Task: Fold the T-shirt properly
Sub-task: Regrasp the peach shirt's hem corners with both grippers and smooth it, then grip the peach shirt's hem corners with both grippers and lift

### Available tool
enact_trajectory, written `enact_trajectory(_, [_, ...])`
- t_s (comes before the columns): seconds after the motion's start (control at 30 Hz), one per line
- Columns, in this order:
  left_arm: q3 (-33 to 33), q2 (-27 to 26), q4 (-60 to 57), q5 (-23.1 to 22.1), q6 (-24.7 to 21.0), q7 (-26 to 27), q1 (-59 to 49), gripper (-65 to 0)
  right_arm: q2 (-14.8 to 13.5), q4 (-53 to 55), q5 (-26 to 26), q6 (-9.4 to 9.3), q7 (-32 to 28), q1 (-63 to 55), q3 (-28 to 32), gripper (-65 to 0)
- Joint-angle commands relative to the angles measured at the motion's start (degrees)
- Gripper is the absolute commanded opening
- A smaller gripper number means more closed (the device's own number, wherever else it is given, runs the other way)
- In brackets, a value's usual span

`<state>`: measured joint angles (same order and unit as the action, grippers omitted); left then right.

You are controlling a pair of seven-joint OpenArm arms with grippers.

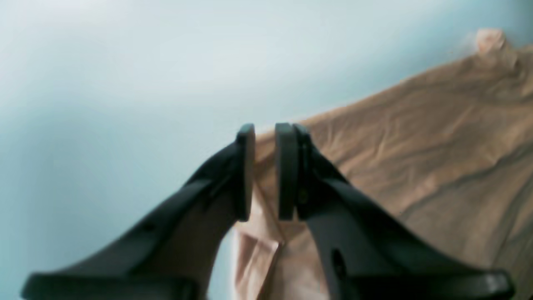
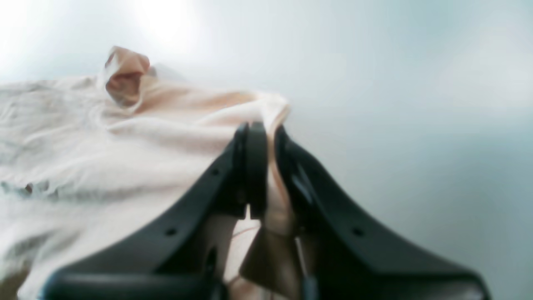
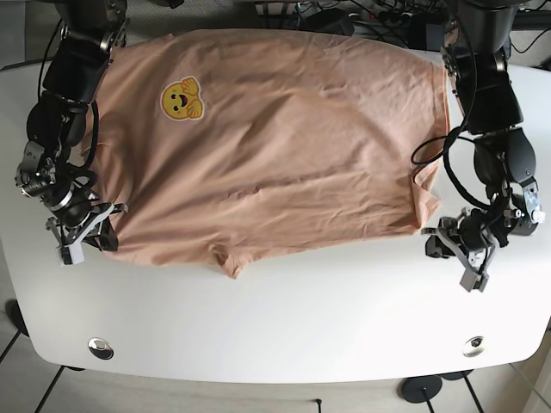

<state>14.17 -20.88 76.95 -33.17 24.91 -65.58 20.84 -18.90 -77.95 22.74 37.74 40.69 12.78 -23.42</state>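
A peach T-shirt [image 3: 284,146] with a yellow smiley print [image 3: 182,101] lies spread flat across the white table [image 3: 284,318]. My left gripper [image 3: 435,243] is at the shirt's near right corner. In the left wrist view its jaws [image 1: 265,171] are nearly together with the shirt's edge [image 1: 416,158] beyond them. My right gripper [image 3: 99,237] is at the near left corner. In the right wrist view [image 2: 270,166] it pinches a fold of the cloth [image 2: 125,146]. A small bunched flap [image 3: 228,262] sticks out of the near hem.
The table's front half is bare white surface with two metal bolts [image 3: 101,346] [image 3: 473,346] near the front corners. Cables and equipment [image 3: 344,13] lie behind the table's far edge. Both arms stand along the table's sides.
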Motion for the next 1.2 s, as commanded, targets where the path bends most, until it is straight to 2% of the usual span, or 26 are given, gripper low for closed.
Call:
enact_trajectory(0.03, [2.0,-0.2,3.4,-0.7,0.0,0.9,-3.4,-41.1,-0.6,-0.9,1.0,0.37,-1.2,-0.7,-0.4,-62.9])
enact_trajectory(0.1, [4.0,1.8,7.1,-0.4,-0.2,0.9,-7.8,-31.5,-0.3,-0.9,1.0,0.37,-1.3,-1.6,-0.4,-62.9])
enact_trajectory(0.13, [4.9,2.4,8.9,-0.3,-0.2,1.0,-9.5,-28.7,0.2,-0.9,1.0,0.37,-1.3,-2.0,-0.4,-62.9])
enact_trajectory(0.23, [5.8,2.9,11.4,2.1,-0.2,2.7,-13.7,-27.9,1.4,-0.9,1.0,0.55,-1.3,-2.4,-0.4,-62.9])
enact_trajectory(0.33, [5.7,4.0,11.6,7.5,-0.2,6.5,-16.5,-27.9,1.6,-0.9,1.0,0.55,-1.3,-3.3,-0.4,-62.9])
enact_trajectory(0.4, [5.7,5.9,11.5,13.1,-0.2,9.5,-17.3,-27.8,1.6,-0.9,1.0,0.55,-1.3,-3.5,-0.4,-62.9])
enact_trajectory(0.43, [5.6,7.0,11.1,17.9,-0.2,12.1,-18.0,-27.4,1.6,-0.9,1.0,0.55,-1.3,-3.6,-0.4,-62.9])
enact_trajectory(0.47, [5.6,8.3,11.1,20.7,-0.2,13.6,-18.3,-27.4,1.6,-0.9,1.0,0.55,-1.3,-3.7,-0.4,-62.9])
enact_trajectory(0.57, [5.0,10.7,11.1,26.2,0.0,16.5,-18.9,-27.2,1.6,-0.9,1.0,0.55,-1.3,-3.7,-0.4,-62.9])
enact_trajectory(0.67, [2.3,10.8,8.9,27.5,-0.2,19.0,-19.0,-27.2,1.8,-0.9,1.0,0.55,-1.3,-3.7,-0.4,-62.9])
enact_trajectory(0.8, [2.2,10.6,3.4,27.5,-0.2,21.9,-18.3,-27.2,2.9,-0.9,1.0,0.55,-1.3,-3.8,-0.5,-62.9])
enact_trajectory(1.0, [2.5,10.3,1.3,27.4,-0.2,22.0,-16.7,-27.4,3.0,-0.9,1.0,0.55,-1.3,-3.9,-0.7,-62.9])
enact_trajectory(1.2, [2.5,7.0,1.1,27.4,-0.2,21.9,-15.2,-27.4,2.9,-0.9,1.0,0.46,-1.3,-3.9,-0.8,-62.9])
